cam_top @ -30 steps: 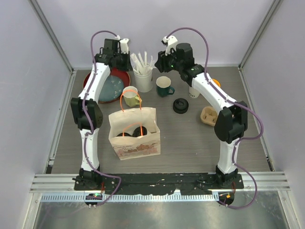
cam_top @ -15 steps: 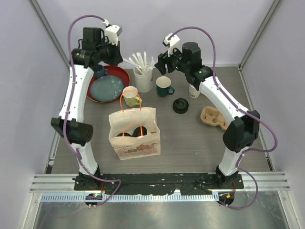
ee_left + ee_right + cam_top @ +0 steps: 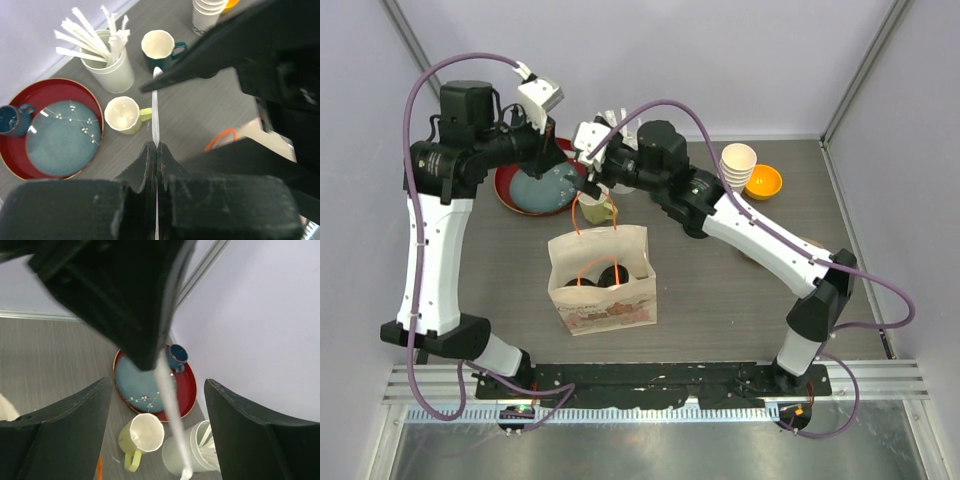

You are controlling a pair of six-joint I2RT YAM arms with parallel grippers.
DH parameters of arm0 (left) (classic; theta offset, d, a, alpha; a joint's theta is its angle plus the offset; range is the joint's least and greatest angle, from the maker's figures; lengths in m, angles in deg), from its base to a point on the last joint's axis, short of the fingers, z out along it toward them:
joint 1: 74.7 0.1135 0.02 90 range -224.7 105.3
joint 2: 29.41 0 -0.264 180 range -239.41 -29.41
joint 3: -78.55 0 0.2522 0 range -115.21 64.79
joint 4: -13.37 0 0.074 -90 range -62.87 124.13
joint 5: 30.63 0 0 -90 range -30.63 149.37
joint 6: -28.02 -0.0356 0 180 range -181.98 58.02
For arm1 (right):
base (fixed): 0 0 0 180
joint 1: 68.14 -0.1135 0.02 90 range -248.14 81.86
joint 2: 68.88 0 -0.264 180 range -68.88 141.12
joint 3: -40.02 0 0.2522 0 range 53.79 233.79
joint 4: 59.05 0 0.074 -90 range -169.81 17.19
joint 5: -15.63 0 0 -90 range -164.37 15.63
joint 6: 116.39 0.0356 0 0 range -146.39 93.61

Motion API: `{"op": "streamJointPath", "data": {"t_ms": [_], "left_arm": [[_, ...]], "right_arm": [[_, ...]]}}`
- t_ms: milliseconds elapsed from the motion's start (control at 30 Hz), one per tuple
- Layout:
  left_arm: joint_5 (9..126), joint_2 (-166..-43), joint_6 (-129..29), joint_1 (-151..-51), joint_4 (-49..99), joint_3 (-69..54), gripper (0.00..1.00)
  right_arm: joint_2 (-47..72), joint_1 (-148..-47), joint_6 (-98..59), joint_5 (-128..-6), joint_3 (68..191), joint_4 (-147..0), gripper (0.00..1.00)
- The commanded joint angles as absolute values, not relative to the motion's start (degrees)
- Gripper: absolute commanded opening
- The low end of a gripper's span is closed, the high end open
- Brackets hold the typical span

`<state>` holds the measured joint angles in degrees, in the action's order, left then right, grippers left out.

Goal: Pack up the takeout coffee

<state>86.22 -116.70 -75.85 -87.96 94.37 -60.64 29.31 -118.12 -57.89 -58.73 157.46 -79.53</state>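
The two takeout coffee cups (image 3: 585,281) (image 3: 614,275) stand side by side inside the open paper bag (image 3: 602,300), with only their black lids showing between the orange handles. The bag stands upright on the grey tabletop (image 3: 720,300). A pinkish print runs along its lower front, too small to read.

Both arms meet above the spot just behind the bag. The left claw (image 3: 156,150) is pinched tight on a thin white straw (image 3: 155,107), which sticks out beyond its tips. The right claw (image 3: 157,382) is spread wide, one finger on each side of that straw and neither touching it.

Directly behind the bag sits a yellow mug (image 3: 122,114). Farther back are a white holder (image 3: 116,75) full of wrapped straws and a green mug (image 3: 159,46). Behind the bag and to its left lies a red tray (image 3: 50,87) carrying a blue plate (image 3: 60,140) and a blue mug (image 3: 11,120). Well behind the bag to its right are a stack of lidless paper cups (image 3: 738,163), bearing a dark mark that cannot be read, and an orange bowl (image 3: 764,182) just beside them.
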Motion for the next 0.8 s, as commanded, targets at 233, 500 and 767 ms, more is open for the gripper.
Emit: {"op": "streamJointPath", "data": {"t_ms": [233, 500, 767], "left_arm": [[95.1, -111.2, -78.0, -88.6, 99.2, -59.7, 0.0], [88.6, -109.5, -73.3, -88.4, 94.4, -60.6, 1.0], [75.6, -109.1, -69.5, -86.7, 89.2, -57.5, 1.0]], "right_arm": [[31.2, -119.7, -59.9, -66.7, 164.4, -81.3, 0.2], [23.2, -119.6, -51.1, -83.0, 159.8, -74.3, 0.01], [7.7, -121.2, -31.4, -76.2, 152.9, -73.1, 0.01]]}}
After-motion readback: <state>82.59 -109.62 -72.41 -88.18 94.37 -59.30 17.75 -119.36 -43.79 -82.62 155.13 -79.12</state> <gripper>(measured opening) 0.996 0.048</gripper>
